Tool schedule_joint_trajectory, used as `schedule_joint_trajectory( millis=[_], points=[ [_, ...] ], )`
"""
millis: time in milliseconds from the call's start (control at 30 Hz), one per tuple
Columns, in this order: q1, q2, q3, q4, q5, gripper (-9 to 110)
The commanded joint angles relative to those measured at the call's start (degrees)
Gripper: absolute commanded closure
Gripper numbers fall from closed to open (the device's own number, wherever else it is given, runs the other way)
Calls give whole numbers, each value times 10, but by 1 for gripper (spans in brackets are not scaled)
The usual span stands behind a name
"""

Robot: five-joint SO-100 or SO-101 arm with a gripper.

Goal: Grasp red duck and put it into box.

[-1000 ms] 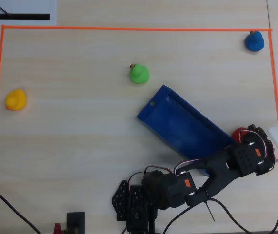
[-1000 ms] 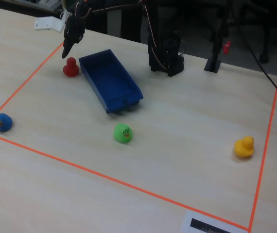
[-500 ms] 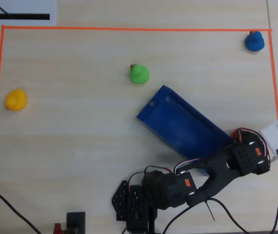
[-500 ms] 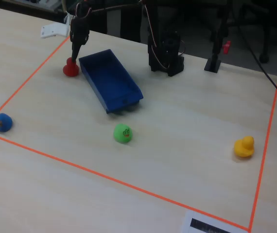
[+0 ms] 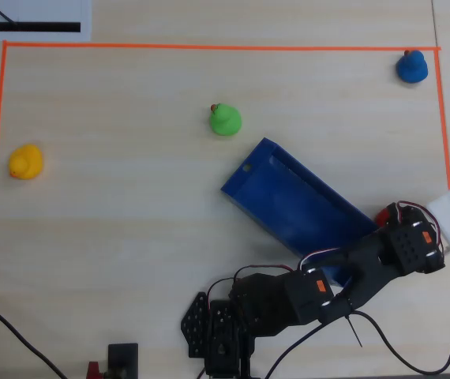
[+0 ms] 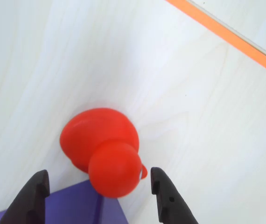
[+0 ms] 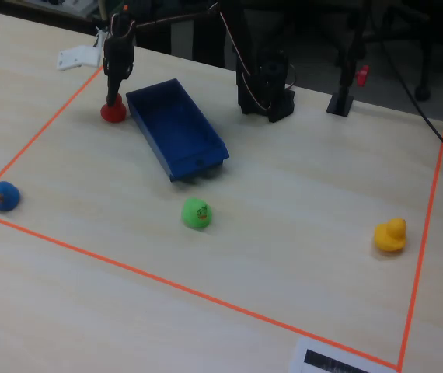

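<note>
Two fingers of our gripper (image 6: pixel 98 189) stand wide apart astride the red duck (image 6: pixel 102 149), which sits on the table touching the box (image 7: pixel 176 128) corner, so closing could snag that wall and squirt it loose.

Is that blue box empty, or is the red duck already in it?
Empty. The box shows only bare floor; the red duck sits on the table beside it.

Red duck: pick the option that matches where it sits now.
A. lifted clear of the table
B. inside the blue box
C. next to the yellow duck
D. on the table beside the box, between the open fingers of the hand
D: in the wrist view the red duck rests on the table at the corner of the box, with the open hand straddling its head.
</note>
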Motion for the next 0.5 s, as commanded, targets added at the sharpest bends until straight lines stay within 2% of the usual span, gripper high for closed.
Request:
schedule_joint_trajectory(
  millis=[0,467],
  points=[
    [11,-3,-36,-1,-4,72],
    [22,-21,-39,-4,-11,72]
  ],
)
